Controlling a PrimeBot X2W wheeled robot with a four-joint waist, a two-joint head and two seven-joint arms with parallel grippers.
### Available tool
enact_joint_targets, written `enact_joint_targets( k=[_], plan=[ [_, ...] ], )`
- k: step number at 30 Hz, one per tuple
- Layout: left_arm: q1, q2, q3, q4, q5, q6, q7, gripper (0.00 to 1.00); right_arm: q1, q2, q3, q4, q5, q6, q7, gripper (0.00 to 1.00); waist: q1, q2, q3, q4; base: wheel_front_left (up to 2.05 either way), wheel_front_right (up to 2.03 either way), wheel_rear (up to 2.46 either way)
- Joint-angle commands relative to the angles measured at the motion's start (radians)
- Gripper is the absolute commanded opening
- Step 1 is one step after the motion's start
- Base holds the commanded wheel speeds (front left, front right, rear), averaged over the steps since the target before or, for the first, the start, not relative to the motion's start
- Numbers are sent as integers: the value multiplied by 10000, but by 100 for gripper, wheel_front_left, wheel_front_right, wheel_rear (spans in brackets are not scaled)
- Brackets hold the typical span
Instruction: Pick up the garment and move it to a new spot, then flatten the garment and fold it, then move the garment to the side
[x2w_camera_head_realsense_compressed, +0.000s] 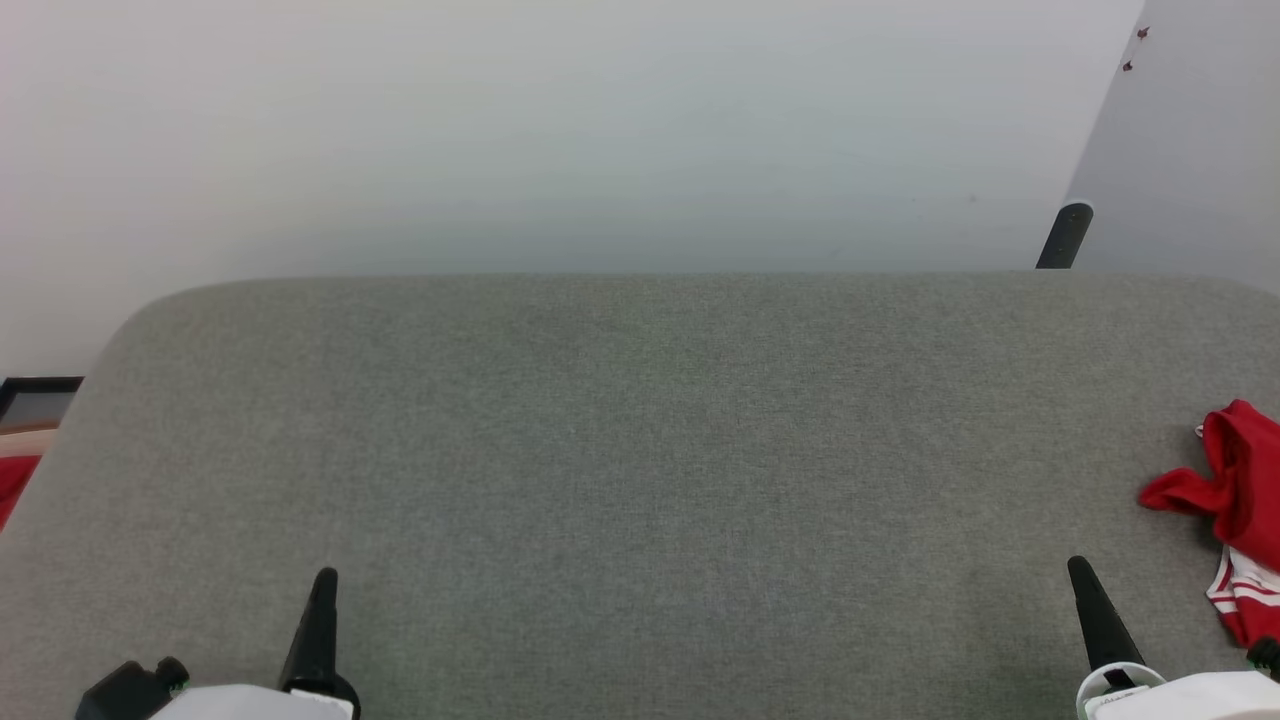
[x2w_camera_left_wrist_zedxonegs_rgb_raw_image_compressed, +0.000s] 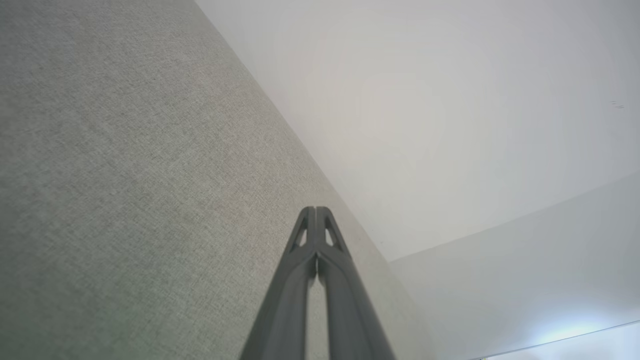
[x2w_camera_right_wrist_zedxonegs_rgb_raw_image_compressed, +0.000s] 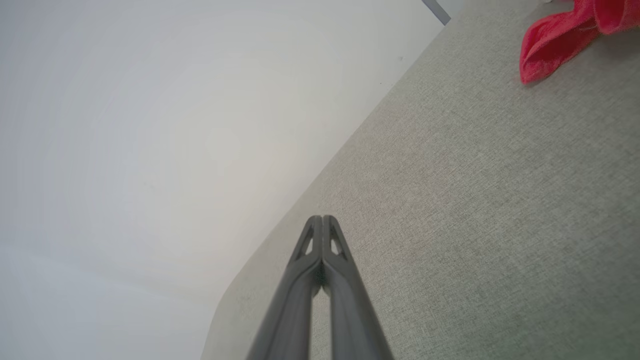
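Observation:
The garment (x2w_camera_head_realsense_compressed: 1235, 500), red with red-white striped trim, lies crumpled at the far right edge of the grey fabric surface (x2w_camera_head_realsense_compressed: 640, 450); part of it runs out of the head view. In the right wrist view the garment (x2w_camera_right_wrist_zedxonegs_rgb_raw_image_compressed: 560, 35) shows as a red fold at the top right. My right gripper (x2w_camera_head_realsense_compressed: 1078, 566) stands shut at the lower right, a little left of the garment and not touching it; its tips (x2w_camera_right_wrist_zedxonegs_rgb_raw_image_compressed: 321, 218) meet with nothing between them. At the lower left my left gripper (x2w_camera_head_realsense_compressed: 326, 575) is shut and empty, tips together (x2w_camera_left_wrist_zedxonegs_rgb_raw_image_compressed: 315, 209).
The grey surface has rounded far corners and ends at a pale wall (x2w_camera_head_realsense_compressed: 600, 130). A dark post (x2w_camera_head_realsense_compressed: 1063, 236) rises behind the far right edge. Beyond the left edge something red (x2w_camera_head_realsense_compressed: 12, 485) lies lower down, beside a dark frame (x2w_camera_head_realsense_compressed: 35, 395).

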Motion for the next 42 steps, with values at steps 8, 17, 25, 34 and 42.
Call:
enact_joint_targets(
  k=[8, 17, 25, 34, 42],
  plan=[
    [-370, -68, 71, -33, -882, 2, 235, 0, -371, 56, -151, 38, 1007, -4, 193, 0, 0, -1, 49, -31, 0, 0, 0],
    [-540, -183, 101, 11, -1685, 2, 469, 0, -570, 119, -245, 140, 1877, -4, 372, 0, 0, -1, 105, -66, 0, 0, 0],
    [-683, -274, 127, 50, -2339, 2, 660, 0, -723, 176, -326, 229, 2600, -5, 504, 0, 0, -1, 154, -96, 0, 0, 0],
    [-807, -367, 153, 92, -3030, 2, 865, 0, -899, 233, -426, 313, 3354, -6, 665, 0, 0, -1, 210, -131, 0, 0, 0],
    [-937, -455, 174, 130, -3603, 3, 1028, 0, -1039, 284, -495, 396, 3970, -5, 798, 0, 0, -1, 259, -161, 0, 0, 0]
  ],
)
